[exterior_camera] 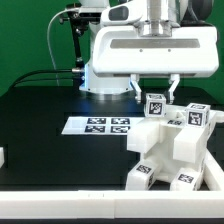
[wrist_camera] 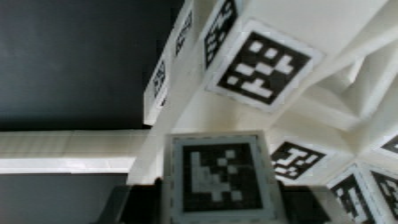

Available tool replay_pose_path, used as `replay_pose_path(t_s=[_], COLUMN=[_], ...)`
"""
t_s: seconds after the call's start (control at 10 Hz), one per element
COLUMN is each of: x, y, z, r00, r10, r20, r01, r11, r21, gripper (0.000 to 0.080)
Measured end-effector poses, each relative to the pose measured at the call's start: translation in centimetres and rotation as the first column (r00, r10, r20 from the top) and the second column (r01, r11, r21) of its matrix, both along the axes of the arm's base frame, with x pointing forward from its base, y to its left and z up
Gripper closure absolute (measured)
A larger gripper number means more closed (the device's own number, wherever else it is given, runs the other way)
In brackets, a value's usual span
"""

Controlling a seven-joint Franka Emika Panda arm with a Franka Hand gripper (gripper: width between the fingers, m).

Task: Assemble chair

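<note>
The white chair sits on the black worktop, just beside the marker board, and the hand is right over the chair's top piece. Its fingers are closed on both sides of that piece, and I think they are already squeezing it. To do this well, the hand should stay in the middle and keep squeezing gently so the chair does not tip.
</note>
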State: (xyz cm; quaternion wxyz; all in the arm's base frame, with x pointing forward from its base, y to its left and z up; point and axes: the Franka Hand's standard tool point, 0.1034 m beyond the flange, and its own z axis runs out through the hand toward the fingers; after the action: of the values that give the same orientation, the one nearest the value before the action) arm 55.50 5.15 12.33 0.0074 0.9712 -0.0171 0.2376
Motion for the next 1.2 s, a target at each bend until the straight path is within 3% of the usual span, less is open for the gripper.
replay_pose_path(t_s=[0.7, 0.8, 0.9, 1.0, 1.2], x=[0.27, 0.27, 0.27, 0.27, 0.06], y=[-0.08, -0.08, -0.09, -0.09, -0.04], z=[-0.05, -0.05, -0.06, -0.06, -0.27], r00=[1.000, 1.000, 1.000, 1.000, 1.000], r10=[0.001, 0.001, 0.001, 0.002, 0.003], r20=[0.016, 0.016, 0.016, 0.016, -0.022], r01=[0.000, -0.001, -0.001, -0.002, -0.003], r11=[1.000, 1.000, 1.000, 1.000, 1.000], r21=[-0.005, -0.005, -0.005, -0.005, -0.002], gripper=[0.0515, 0.0259, 0.0259, 0.0172, 0.0153])
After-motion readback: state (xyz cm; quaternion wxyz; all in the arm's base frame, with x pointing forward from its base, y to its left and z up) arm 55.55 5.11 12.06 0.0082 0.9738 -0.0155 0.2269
